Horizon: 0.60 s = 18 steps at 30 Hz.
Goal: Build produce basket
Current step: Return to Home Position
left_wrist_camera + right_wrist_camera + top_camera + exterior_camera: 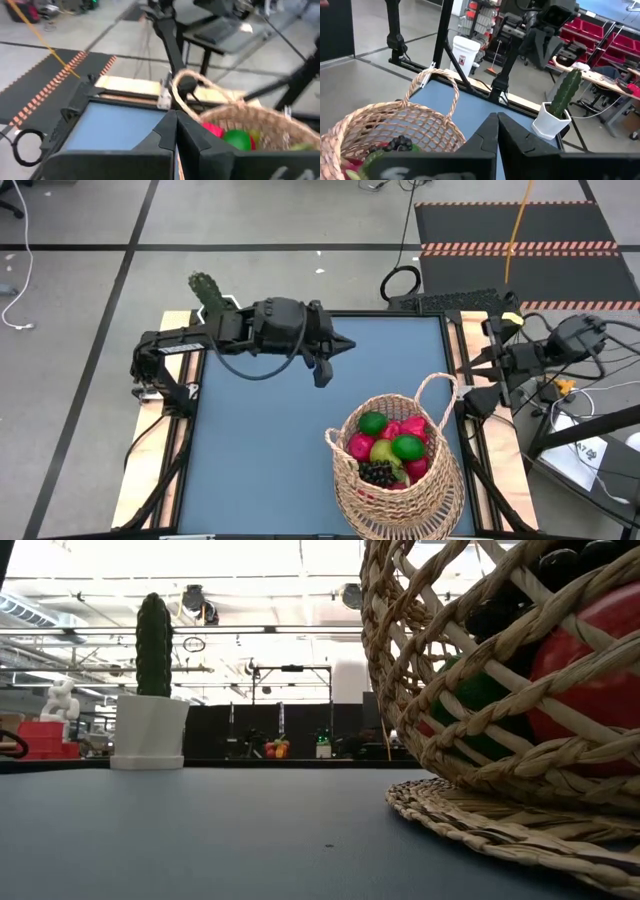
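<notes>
Blue table [260,450]: wicker basket [400,505] right side; cactus pot [148,730] left corner.

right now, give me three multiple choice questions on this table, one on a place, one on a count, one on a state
1. Where on the table does the cactus pot stand?
A. in the middle
B. at the corner on the left arm's side
C. beside the right arm

2. From above, how many green limes show in the basket?
A. none
B. two
C. five

3. On the left gripper, the fingers are:
A. shut, holding nothing
B. shut on an apple
C. wide open

Answers:
1 B, the high view shows the pot at that corner, apart from the basket.
2 B, two green rounds lie on top of the fruit.
3 A, the left wrist view shows them meeting with nothing between; the right gripper, at the table's right side, is shut too.
</notes>
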Each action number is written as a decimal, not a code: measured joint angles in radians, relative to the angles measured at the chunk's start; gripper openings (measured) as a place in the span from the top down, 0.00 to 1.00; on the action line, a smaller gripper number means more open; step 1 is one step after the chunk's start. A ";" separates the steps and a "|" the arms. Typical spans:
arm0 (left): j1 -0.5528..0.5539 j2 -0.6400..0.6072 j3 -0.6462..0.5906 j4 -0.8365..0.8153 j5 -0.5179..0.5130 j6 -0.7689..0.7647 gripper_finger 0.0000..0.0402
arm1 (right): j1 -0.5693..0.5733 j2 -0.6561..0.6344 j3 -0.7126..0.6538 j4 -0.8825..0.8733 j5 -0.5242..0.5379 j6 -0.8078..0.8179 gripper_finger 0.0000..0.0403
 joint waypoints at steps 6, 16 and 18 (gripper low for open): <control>0.035 -0.044 -0.115 0.046 0.106 0.058 0.99 | 0.000 -0.064 -0.134 0.143 0.058 0.011 1.00; 0.083 -0.228 -0.520 0.366 0.158 0.057 0.99 | 0.000 -0.197 -0.432 0.402 0.076 0.004 1.00; 0.082 -0.265 -0.583 0.434 0.158 0.040 0.99 | 0.000 -0.233 -0.489 0.462 0.076 0.006 1.00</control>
